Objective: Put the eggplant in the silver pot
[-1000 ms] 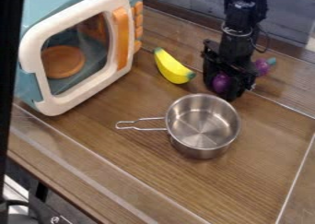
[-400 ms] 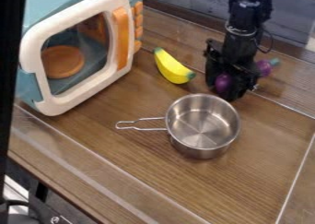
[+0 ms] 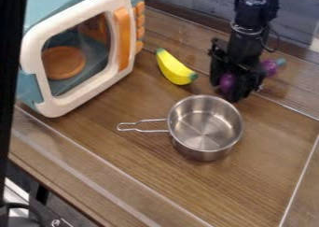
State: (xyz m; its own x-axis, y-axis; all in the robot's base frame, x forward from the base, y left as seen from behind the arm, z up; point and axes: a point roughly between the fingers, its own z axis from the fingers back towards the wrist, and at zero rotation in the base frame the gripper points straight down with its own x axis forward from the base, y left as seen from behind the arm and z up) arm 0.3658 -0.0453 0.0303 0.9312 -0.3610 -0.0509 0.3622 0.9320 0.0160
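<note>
The wooden table point(image 3: 112, 137) carried everything, its planks running diagonally away from the camera. Largest on it was the teal-and-white toy microwave point(image 3: 77, 46), set at the far left with its door facing out toward the middle; something round and orange-brown sat inside, visible through the window. It stood well apart from the working area, so it did not obstruct the arm.

The robot arm point(image 3: 253, 16) came down from the top right, its black wrist pointing straight at the surface. That vertical approach suited a pick from above on a small object lying flat.

The silver pot point(image 3: 204, 126) stood upright and empty near the centre of the table, its mouth open to the ceiling and its thin wire handle reaching left. Placed so, it was ready to receive something dropped in from above, and it lay near the arm, just in front of it.

The yellow banana point(image 3: 174, 67) lay between microwave and arm, untouched and clear of both.

The jaws point(image 3: 237, 79) were clenched low at the table, grasping the eggplant point(image 3: 228, 82), whose purple body showed between the dark fingers, with a green bit that may have been the stem cap at the right. The eggplant was thus at table level behind the pot, not yet lifted; I judged the grasp made and the carry still to come.
</note>
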